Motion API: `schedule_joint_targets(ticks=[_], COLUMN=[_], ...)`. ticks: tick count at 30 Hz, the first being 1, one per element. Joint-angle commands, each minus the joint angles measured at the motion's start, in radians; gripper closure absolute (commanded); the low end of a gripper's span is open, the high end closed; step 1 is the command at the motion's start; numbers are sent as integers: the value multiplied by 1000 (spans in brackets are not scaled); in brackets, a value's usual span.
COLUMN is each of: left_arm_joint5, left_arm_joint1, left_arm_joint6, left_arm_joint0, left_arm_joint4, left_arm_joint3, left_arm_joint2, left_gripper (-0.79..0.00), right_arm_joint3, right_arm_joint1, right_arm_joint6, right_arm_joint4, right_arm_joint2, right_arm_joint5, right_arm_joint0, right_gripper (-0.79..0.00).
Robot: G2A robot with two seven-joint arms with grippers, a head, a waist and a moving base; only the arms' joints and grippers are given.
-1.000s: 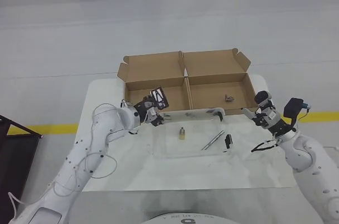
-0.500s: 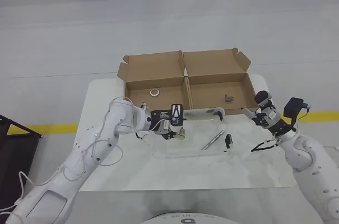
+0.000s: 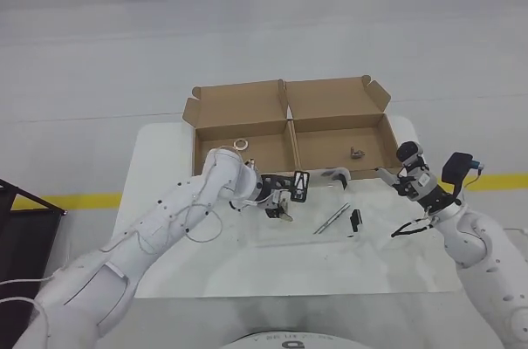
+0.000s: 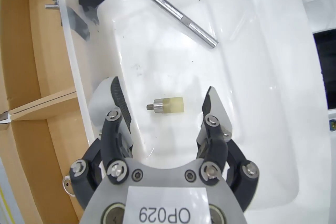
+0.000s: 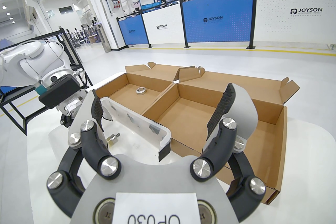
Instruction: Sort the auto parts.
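Partly sorted: ring [image 3: 241, 144] in box [image 3: 326, 98] left compartment, small fitting [image 3: 357, 153] in right; stud [image 4: 166, 106] and rod [image 4: 177, 16] not yet out of tray [image 4: 71, 51]; left gripper [image 4: 162, 83] spread wide over stud mid-tray; right gripper [image 5: 162, 88] spread, empty, by box's right front corner.

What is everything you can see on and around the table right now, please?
Table: 1, white, under everything.
Cardboard box: 1, brown, two open compartments, table's far side.
Ring: 1, silver, left-side compartment.
Small metal part: 1, grey, right-side compartment.
Tray: 1, clear, before the box.
Stud: 1, cream and metal, lying in tray.
Rod: 1, silver, lying in tray.
Black patch: 1, black, on tray's right end wall.
Left gripper: 1, black and grey, open over stud.
Right gripper: 1, black and grey, open, by box's right end.
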Motion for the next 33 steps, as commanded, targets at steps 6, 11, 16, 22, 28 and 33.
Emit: schedule_joint_targets(ticks=[6, 11, 16, 22, 28, 33], left_arm_joint5=[18, 27, 21, 11, 4, -33], left_arm_joint1=[-54, -89, -120, -149, -171, -166], left_arm_joint6=[29, 43, 52, 73, 108, 152], left_arm_joint0=[-56, -84, -107, -126, -141, -162], left_arm_joint4=[14, 37, 49, 58, 62, 59], left_arm_joint3=[126, 209, 283, 349, 389, 371], left_arm_joint2=[65, 105, 133, 152, 157, 134], left_gripper=[-465, -465, -520, -576, -520, -529], right_arm_joint3=[0, 0, 0, 0, 0, 0], right_arm_joint1=[0, 0, 0, 0, 0, 0], right_arm_joint6=[0, 0, 0, 0, 0, 0], right_arm_joint4=[0, 0, 0, 0, 0, 0], right_arm_joint2=[0, 0, 0, 0, 0, 0], right_arm_joint5=[0, 0, 0, 0, 0, 0], right_arm_joint0=[0, 0, 0, 0, 0, 0], right_gripper=[-785, -785, -785, -785, -785, -785])
